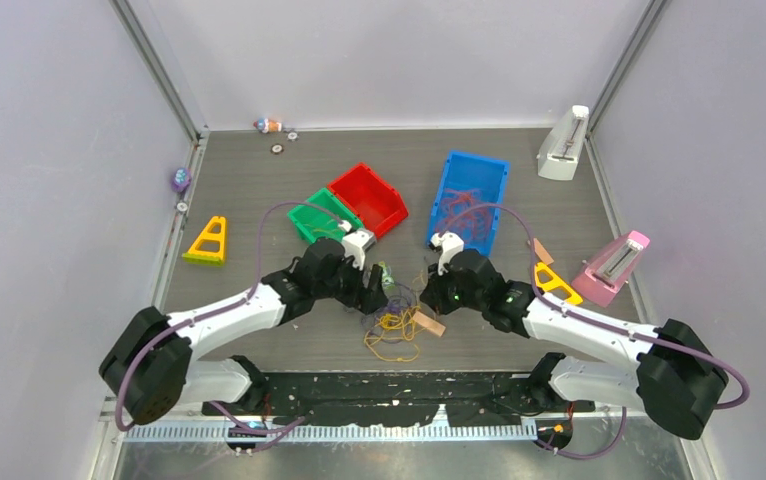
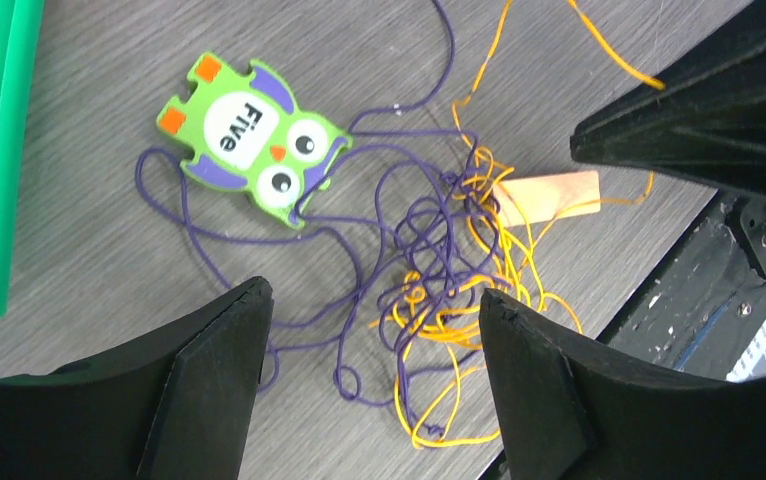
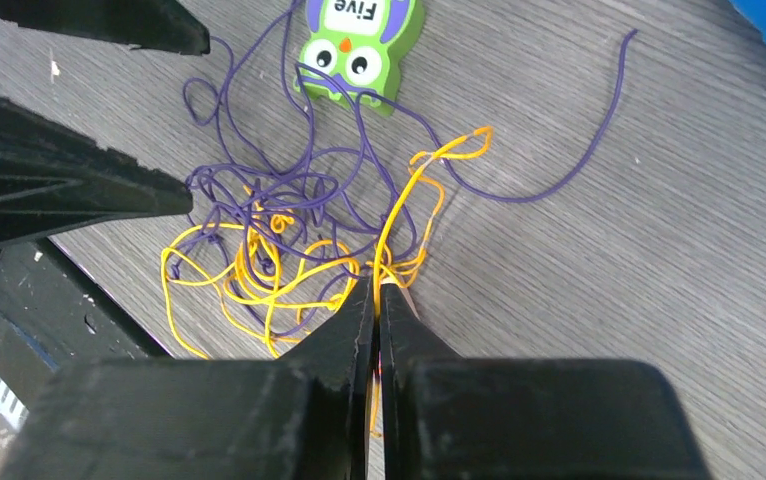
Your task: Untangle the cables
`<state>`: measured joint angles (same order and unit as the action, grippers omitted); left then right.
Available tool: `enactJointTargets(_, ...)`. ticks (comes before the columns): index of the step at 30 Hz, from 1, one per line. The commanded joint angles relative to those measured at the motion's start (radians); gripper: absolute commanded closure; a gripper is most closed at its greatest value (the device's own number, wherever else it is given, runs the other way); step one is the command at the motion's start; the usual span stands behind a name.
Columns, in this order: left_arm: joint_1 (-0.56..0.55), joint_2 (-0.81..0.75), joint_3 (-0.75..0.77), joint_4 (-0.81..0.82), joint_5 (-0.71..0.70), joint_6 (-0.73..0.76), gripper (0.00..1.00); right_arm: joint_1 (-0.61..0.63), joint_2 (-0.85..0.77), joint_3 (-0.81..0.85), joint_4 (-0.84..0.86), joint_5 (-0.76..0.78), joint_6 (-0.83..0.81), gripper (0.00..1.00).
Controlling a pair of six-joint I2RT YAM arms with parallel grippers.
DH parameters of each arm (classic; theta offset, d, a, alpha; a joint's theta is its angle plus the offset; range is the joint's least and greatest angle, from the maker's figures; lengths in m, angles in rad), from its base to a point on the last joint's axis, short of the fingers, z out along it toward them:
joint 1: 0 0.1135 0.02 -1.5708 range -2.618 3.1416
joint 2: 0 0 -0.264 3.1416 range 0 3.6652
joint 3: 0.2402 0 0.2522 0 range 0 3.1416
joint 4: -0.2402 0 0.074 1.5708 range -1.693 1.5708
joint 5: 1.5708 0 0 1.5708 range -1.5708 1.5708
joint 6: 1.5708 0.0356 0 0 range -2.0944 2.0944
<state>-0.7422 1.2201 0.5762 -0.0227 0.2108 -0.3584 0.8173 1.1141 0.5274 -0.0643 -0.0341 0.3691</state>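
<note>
Left gripper (image 2: 371, 298): jaws apart above the cables (image 2: 454, 215), centre frame.
Right gripper (image 3: 378, 292): pinched tight on a yellow strand.
Owl tag (image 2: 254, 140): upper left, touching purple strands.

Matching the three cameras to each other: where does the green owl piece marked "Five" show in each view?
Top external: owl, tiny, at centre, just above the cables.
Left wrist: owl upper left, whole.
Right wrist: owl at the top edge, cropped.
Shared landmark: the yellow-and-purple cables tangled beside it.
</note>
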Motion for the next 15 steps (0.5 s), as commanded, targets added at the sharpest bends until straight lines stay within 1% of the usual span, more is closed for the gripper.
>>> enactJointTargets(1,-0.006,0.091,0.097,-0.011,0.035,0.025,0.25,0.005,-0.021,0.029,-0.036,0.048,0.009,0.93)
enactJointTargets(8,-0.013,0.2,0.189,-0.045,0.031,0.047,0.27,0.006,-0.001,0.034,-0.036,0.061,0.027,0.94)
enactJointTargets(12,-0.019,0.277,0.223,-0.051,0.064,0.027,0.28,0.005,-0.009,0.031,-0.039,0.071,0.025,0.94)
enactJointTargets(14,-0.032,0.304,0.23,-0.045,0.068,0.011,0.31,0.005,-0.016,0.029,-0.045,0.095,0.028,0.94)
enactJointTargets(15,-0.041,0.312,0.227,-0.038,0.069,0.005,0.35,0.005,-0.026,0.027,-0.048,0.101,0.03,0.95)
